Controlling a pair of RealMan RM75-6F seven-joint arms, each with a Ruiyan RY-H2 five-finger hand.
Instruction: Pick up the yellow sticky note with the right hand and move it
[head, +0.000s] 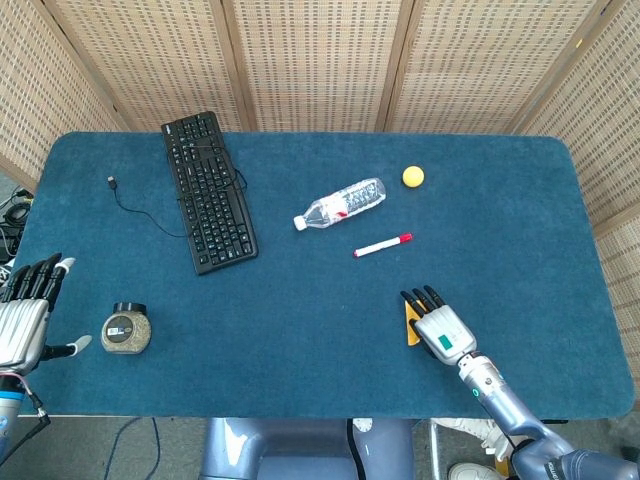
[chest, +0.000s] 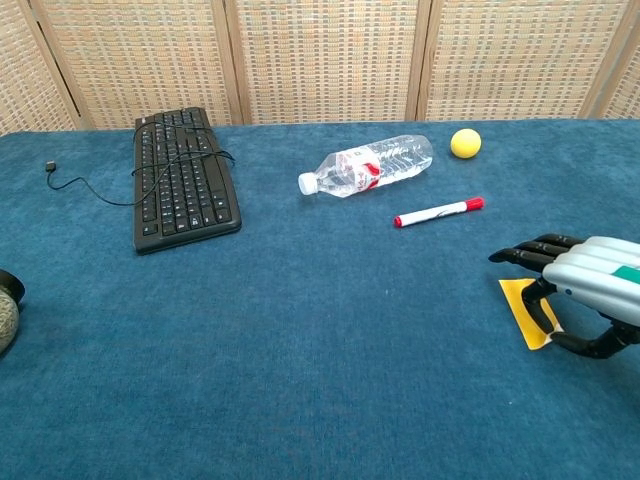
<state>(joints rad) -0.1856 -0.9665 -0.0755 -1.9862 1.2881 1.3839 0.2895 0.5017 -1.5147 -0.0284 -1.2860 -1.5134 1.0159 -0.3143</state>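
Note:
The yellow sticky note (chest: 524, 309) lies flat on the blue cloth at the near right, and shows as a thin strip (head: 411, 324) in the head view. My right hand (chest: 585, 290) hangs low over its right half, palm down. One finger curls down onto the note and the thumb has come in under the hand to the note's near right corner, so the note is pinched between them. The other fingers (head: 424, 297) stretch forward. My left hand (head: 25, 315) hovers at the table's left edge, fingers spread, holding nothing.
A red-capped marker (chest: 437, 212) lies a little beyond the note. Past it are a plastic bottle (chest: 366, 165) on its side and a yellow ball (chest: 464, 143). A black keyboard (head: 208, 190) with its cable sits far left, and a small jar (head: 126, 330) lies on its side beside my left hand.

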